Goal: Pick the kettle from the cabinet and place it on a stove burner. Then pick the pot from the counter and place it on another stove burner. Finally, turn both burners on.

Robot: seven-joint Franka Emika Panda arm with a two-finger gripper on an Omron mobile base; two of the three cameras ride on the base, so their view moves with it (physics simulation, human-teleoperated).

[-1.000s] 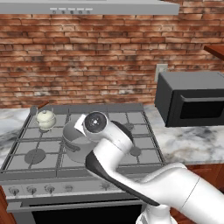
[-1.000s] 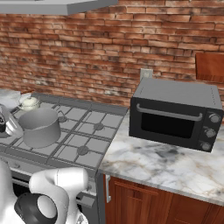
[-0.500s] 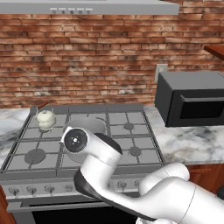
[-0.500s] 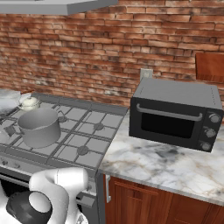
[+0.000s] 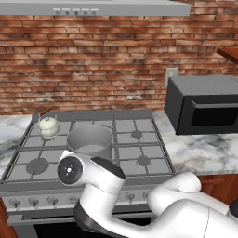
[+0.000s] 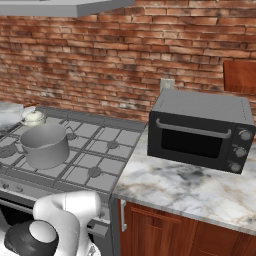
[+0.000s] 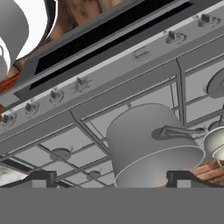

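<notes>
The small cream kettle (image 5: 48, 125) (image 6: 33, 117) stands on the back-left stove burner. Beside it, the wide grey pot (image 5: 89, 142) (image 6: 44, 145) stands on a middle burner. In the hand view the picture is rolled upside down: the pot (image 7: 148, 144) fills the middle, the kettle (image 7: 215, 142) is at the right edge, and the knob row (image 7: 81, 82) runs above them. My gripper (image 7: 111, 178) is open; its fingertips (image 7: 41, 177) stand wide apart with nothing held. My white arm (image 5: 93, 179) bends low in front of the stove's front edge.
Free burner discs (image 5: 37, 165) (image 5: 143, 161) (image 6: 95, 171) lie around the pot. A dark microwave (image 5: 204, 111) (image 6: 200, 130) stands on the marble counter (image 5: 204, 153) (image 6: 185, 185) to the right. A brown cabinet (image 6: 240, 75) hangs at the upper right; a brick wall is behind.
My arm has swung down and to the left, from over the cooktop near the pot to in front of the stove's front edge. Pot and kettle have stayed put.
</notes>
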